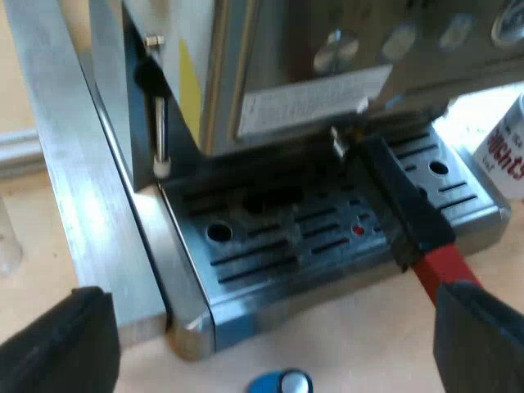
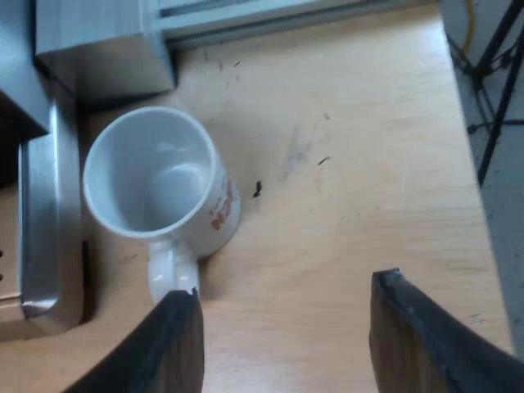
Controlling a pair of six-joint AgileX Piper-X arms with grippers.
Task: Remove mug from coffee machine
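Mug point(image 2: 155, 176) upright on table point(image 2: 352, 164), beside machine point(image 2: 41, 221)

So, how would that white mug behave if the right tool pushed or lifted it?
The mug looks like glazed ceramic: probably rigid, slippery, breakable if dropped. Upright and apparently empty, it would likely slide on the table, not tip. Its handle faces the right tool; a push there might spin it.
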